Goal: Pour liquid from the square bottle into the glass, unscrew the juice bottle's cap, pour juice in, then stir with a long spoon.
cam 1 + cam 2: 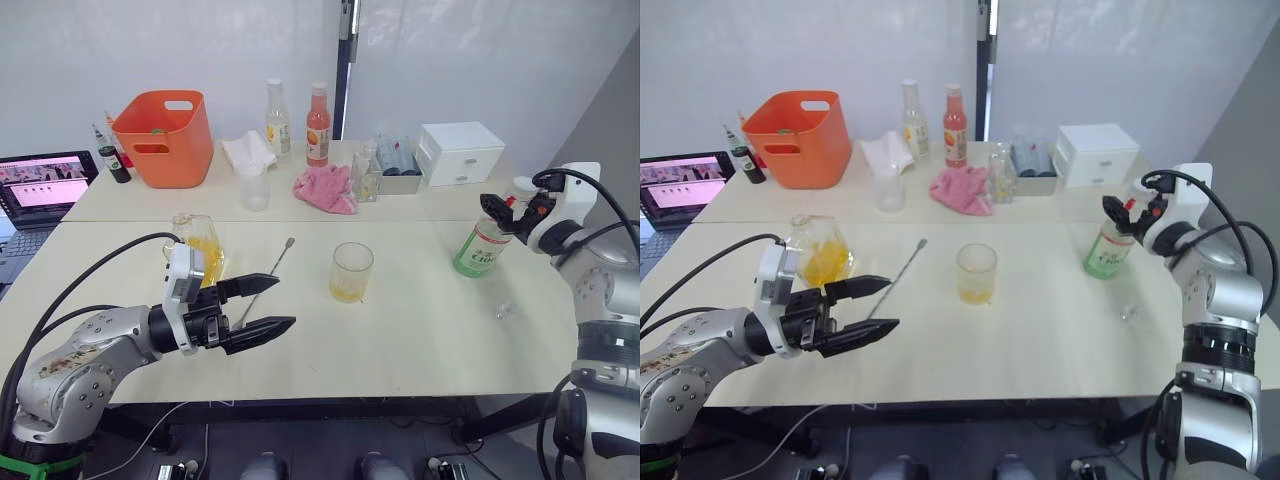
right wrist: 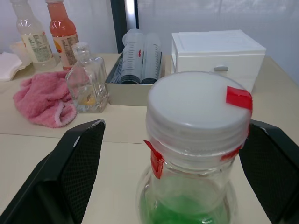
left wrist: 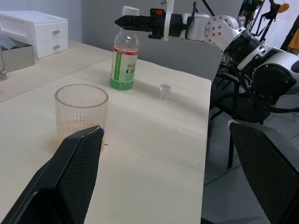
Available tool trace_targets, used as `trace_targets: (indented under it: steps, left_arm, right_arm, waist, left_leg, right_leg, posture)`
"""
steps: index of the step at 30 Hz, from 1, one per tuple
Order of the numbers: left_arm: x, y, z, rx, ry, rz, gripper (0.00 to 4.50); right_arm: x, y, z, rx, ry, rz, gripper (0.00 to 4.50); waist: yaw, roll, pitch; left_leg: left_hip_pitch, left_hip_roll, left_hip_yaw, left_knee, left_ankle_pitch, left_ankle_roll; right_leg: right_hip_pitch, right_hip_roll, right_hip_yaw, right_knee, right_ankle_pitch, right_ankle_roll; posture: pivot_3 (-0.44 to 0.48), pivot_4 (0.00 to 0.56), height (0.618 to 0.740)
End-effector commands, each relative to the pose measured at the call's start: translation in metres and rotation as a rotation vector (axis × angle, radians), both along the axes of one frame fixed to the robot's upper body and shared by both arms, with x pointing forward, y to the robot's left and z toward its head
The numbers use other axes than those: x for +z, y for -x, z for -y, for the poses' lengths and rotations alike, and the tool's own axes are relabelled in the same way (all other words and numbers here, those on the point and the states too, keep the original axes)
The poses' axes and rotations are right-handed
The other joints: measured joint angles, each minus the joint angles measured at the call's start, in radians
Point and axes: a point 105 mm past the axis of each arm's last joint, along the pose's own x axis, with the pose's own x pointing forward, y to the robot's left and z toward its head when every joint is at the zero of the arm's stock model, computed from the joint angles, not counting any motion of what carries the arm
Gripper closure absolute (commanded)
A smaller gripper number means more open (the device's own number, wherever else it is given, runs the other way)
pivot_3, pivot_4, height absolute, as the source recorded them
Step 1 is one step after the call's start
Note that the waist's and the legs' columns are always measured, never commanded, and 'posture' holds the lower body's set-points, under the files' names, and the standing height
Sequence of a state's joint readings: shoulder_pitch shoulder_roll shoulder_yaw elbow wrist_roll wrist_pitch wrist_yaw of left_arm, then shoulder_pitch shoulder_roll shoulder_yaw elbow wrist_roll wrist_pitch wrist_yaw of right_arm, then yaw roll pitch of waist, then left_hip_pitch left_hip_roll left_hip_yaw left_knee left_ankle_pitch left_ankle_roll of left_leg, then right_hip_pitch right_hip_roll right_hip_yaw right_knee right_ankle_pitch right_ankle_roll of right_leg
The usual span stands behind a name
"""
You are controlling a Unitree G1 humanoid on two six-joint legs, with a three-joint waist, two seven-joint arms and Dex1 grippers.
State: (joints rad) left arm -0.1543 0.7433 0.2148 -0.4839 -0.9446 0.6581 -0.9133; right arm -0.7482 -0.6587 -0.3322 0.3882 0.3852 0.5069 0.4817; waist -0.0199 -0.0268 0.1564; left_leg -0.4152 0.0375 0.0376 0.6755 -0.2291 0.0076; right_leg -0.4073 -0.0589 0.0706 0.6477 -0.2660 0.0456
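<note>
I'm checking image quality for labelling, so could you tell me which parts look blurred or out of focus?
Right wrist view: the white red-banded cap looms close and soft, the black fingers blurred. Left wrist view: fingers blurred, the ribbed clear glass sharp. Head views: evenly lit, shadows faint.

The laptop (image 1: pixel 42 195) is cut off by the picture's left edge. The label print on the juice bottle (image 1: pixel 481 249) is too small to read. The long spoon (image 1: pixel 264 279) passes behind the left end effector (image 1: pixel 268 306), hiding its lower end.
</note>
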Motion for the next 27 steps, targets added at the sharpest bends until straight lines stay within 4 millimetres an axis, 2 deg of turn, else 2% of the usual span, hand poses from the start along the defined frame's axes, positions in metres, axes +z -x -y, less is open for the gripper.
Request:
trace_targets:
  steps: [1,3,5,12,15,22,26,27]
  left_arm:
    - [0.005,0.004,0.003,-0.007,0.003,0.035,0.00]
    - [0.006,0.004,0.002,-0.003,0.003,0.037,0.00]
    - [0.006,0.003,0.002,0.000,0.003,0.039,0.00]
    - [0.007,0.003,0.001,0.005,-0.001,0.041,0.00]
    - [0.006,0.001,-0.001,0.008,-0.004,0.040,0.00]
    - [0.008,-0.002,-0.005,0.009,-0.010,0.043,0.00]
    - [0.007,-0.003,-0.009,0.000,-0.022,0.035,0.00]
    - [0.007,-0.004,-0.009,-0.003,-0.022,0.035,0.00]
  right_arm:
    - [0.019,0.001,0.006,-0.005,0.014,0.044,1.54]
    - [0.016,0.000,0.006,-0.005,0.013,0.037,2.30]
    - [0.014,0.000,0.006,-0.007,0.015,0.033,2.87]
    - [0.014,0.001,0.005,0.000,0.023,0.037,2.90]
    - [0.022,0.006,-0.003,0.036,0.025,0.068,2.90]
    - [0.047,0.046,-0.038,0.219,0.092,0.119,2.90]
    - [0.062,0.077,-0.066,0.367,0.104,0.148,2.90]
    - [0.065,0.087,-0.079,0.435,0.105,0.158,2.90]
  waist:
    - [0.000,0.000,0.000]
    - [0.000,0.000,0.000]
    - [0.000,0.000,0.000]
    - [0.000,0.000,0.000]
    - [0.000,0.000,0.000]
    - [0.003,0.002,0.002]
    - [0.005,0.003,0.002]
    - [0.004,0.003,0.002]
  left_leg:
    - [0.000,0.000,0.000,0.000,0.000,0.000]
    - [0.000,0.000,0.000,0.000,0.000,0.000]
    - [0.000,0.000,0.000,0.000,0.000,0.000]
    - [0.000,0.000,0.000,0.000,0.000,0.000]
    - [0.000,0.000,0.000,0.000,0.000,0.000]
    - [-0.002,0.000,-0.001,-0.001,0.000,0.000]
    - [-0.003,0.000,-0.001,-0.001,0.000,0.000]
    - [-0.004,0.000,-0.001,-0.001,0.000,0.000]
  right_leg:
    - [0.000,0.000,0.000,0.000,0.000,0.000]
    - [0.000,0.000,0.000,0.000,0.000,0.000]
    - [0.000,0.000,0.000,0.000,0.000,0.000]
    - [0.000,0.000,0.000,0.000,0.000,0.000]
    - [0.000,0.000,0.000,0.000,0.000,0.000]
    - [-0.002,0.000,0.000,0.000,0.000,0.000]
    - [-0.003,0.000,0.000,0.000,0.000,0.000]
    - [-0.003,0.000,-0.001,0.000,0.000,0.000]
  posture:
    - [0.000,0.150,0.715]
    - [0.000,0.150,0.715]
    - [0.000,0.150,0.715]
    - [0.000,0.150,0.715]
    - [0.000,0.150,0.715]
    - [0.000,0.150,0.715]
    - [0.000,0.150,0.715]
    - [0.000,0.150,0.715]
